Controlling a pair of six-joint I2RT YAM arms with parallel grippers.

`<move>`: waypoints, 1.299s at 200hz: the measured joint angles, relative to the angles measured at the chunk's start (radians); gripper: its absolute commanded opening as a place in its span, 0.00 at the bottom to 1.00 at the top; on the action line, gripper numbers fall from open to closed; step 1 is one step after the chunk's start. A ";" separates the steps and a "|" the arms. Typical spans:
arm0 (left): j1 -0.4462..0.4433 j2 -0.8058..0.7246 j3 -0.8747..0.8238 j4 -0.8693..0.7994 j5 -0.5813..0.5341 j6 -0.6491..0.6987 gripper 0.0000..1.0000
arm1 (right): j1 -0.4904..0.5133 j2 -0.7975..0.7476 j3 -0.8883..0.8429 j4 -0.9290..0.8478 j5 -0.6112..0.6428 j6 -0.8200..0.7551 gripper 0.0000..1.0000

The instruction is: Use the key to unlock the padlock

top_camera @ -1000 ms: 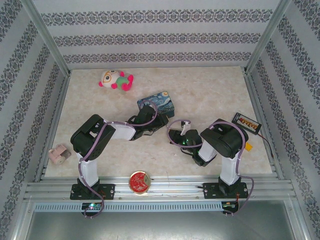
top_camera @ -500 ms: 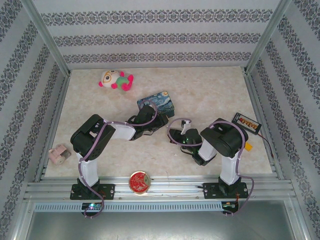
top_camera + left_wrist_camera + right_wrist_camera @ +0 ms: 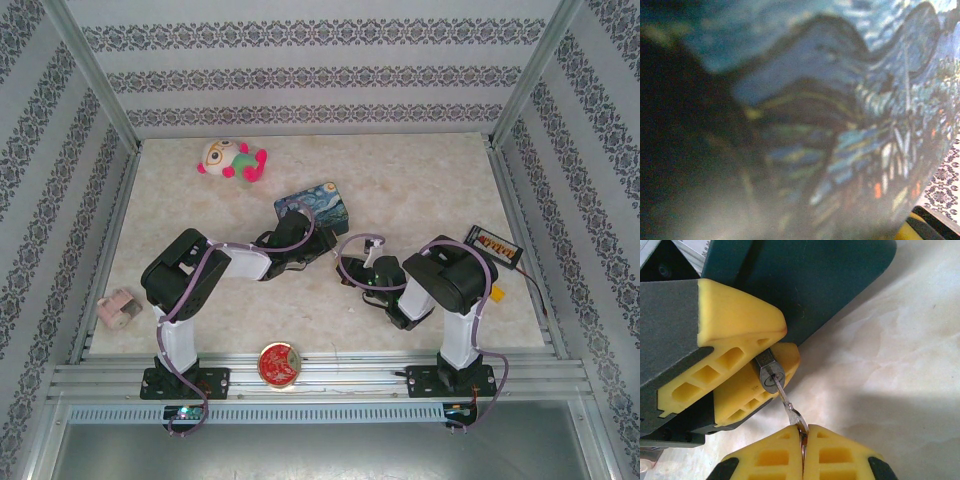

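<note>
In the right wrist view the small dark grey padlock point(image 3: 769, 374) is clamped between the yellow fingers point(image 3: 735, 325) of my left gripper point(image 3: 785, 347), keyhole end facing the camera. The thin silvery key point(image 3: 788, 405) has its blade pushed into the keyhole. My right gripper point(image 3: 803, 432) is shut on the key's head. The shackle is hidden behind the left fingers. From above, the left gripper point(image 3: 322, 258) and the right gripper point(image 3: 352, 272) meet at mid-table, too small there to show lock or key.
A blue Starry Night tin point(image 3: 315, 203) lies just behind the left wrist and looms blurred in the left wrist view point(image 3: 840, 100). A plush toy point(image 3: 232, 160) sits at the back, left of centre, a pink object point(image 3: 118, 308) near left, a red round tin point(image 3: 280, 363) at the front rail, a black device point(image 3: 495, 247) at right.
The right wrist has shifted very slightly with the key; the left arm has stayed still.
</note>
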 measured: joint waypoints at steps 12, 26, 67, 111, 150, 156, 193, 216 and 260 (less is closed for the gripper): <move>0.000 0.000 0.000 0.000 0.000 0.000 0.09 | 0.002 0.000 0.000 0.000 0.000 0.002 0.00; 0.000 0.000 0.000 0.000 0.000 0.000 0.09 | 0.007 0.000 0.000 0.000 0.001 0.003 0.00; 0.000 0.000 0.001 -0.003 0.000 0.000 0.09 | 0.015 0.000 0.000 0.000 0.002 0.007 0.00; 0.000 0.000 0.001 -0.002 0.001 0.000 0.09 | 0.002 0.000 0.003 -0.002 -0.032 0.048 0.00; 0.010 0.000 0.002 0.000 0.000 -0.007 0.08 | -0.040 0.000 0.035 -0.035 -0.130 0.088 0.00; 0.011 0.000 0.002 0.000 0.001 -0.010 0.09 | -0.048 0.000 0.040 -0.041 -0.148 0.096 0.00; 0.015 0.000 0.003 0.005 0.000 -0.021 0.08 | -0.093 0.000 0.066 -0.072 -0.257 0.132 0.00; 0.019 0.000 0.004 0.008 0.003 -0.025 0.08 | -0.112 0.000 0.079 -0.087 -0.307 0.151 0.00; 0.020 0.000 0.004 0.009 0.005 -0.026 0.08 | -0.134 0.002 0.092 -0.105 -0.370 0.172 0.00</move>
